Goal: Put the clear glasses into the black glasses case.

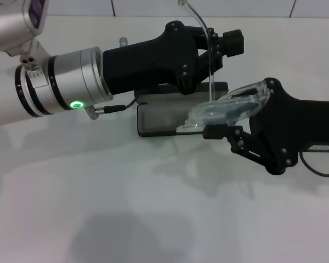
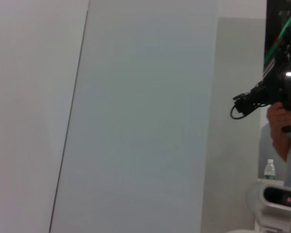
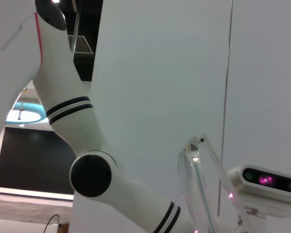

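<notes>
The left gripper is shut beside one thin arm of the clear glasses (wraparound lens, fully transparent). They hang over the open black case, its grey lining bare. The right gripper clamps the lens.

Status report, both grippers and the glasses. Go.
Right gripper shut on glasses, holding them over open case. Left gripper above case's far side, shut beside one upturned glasses arm. Glasses not yet in the case.
</notes>
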Motion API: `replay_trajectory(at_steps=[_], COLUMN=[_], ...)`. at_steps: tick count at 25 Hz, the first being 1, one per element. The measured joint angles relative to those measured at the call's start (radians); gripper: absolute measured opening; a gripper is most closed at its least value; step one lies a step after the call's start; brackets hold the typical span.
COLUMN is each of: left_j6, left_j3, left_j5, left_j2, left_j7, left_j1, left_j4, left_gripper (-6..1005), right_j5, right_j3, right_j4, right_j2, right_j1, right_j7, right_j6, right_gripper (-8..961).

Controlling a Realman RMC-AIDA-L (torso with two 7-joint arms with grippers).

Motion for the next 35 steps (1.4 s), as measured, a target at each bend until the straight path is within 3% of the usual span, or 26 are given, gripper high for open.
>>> replay_trajectory(at_steps=[27, 35], left_j6=[0.048, 0.022], left_j3=[0.011, -0.035], left_j5=[-0.004, -0.023], left_j2=[0.001, 0.005], left_j7=[0.002, 0.026], left_j1=[-0.003, 0.012], left_j4=[0.042, 0.052], left_gripper=[44, 45], right_j5=[0.021, 0.021], right_j3=[-0.004, -0.003], right_j4=[0.003, -0.004], right_j2=[-0.001, -0.004], right_j1=[0.011, 0.009], right_j7=[0.002, 0.000], right_j6=[0.066, 0.058], right_gripper=[147, 149])
